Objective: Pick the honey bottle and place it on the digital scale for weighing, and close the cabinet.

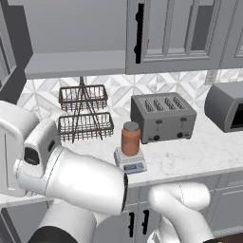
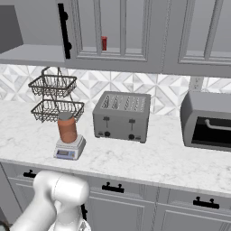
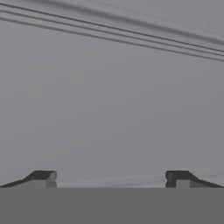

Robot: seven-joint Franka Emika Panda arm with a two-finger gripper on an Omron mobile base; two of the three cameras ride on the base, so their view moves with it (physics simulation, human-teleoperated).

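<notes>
The honey bottle (image 1: pixel 130 138) (image 2: pixel 67 127), an orange-brown jar with a grey lid, stands upright on the digital scale (image 1: pixel 129 163) (image 2: pixel 68 150) near the counter's front edge. The cabinet (image 1: pixel 180 38) (image 2: pixel 113 27) hangs above. Its left compartment (image 1: pixel 76 42) stands open with a bare shelf, and the door with the black bar handle (image 1: pixel 138 33) beside it is closed. In the hand view my gripper (image 3: pixel 111 177) is open with nothing between its fingertips (image 3: pixel 43 176). It faces a flat grey panel with grooves close ahead. My arm reaches off to the left in the left base view.
A grey four-slot toaster (image 1: pixel 163 116) (image 2: pixel 122 115) sits right of the scale. A two-tier wire basket rack (image 1: pixel 84 114) (image 2: pixel 55 97) stands behind it to the left. A grey appliance (image 1: pixel 228 107) (image 2: pixel 210 122) is at the far right. A small red can (image 2: pixel 104 43) shows behind the cabinet glass.
</notes>
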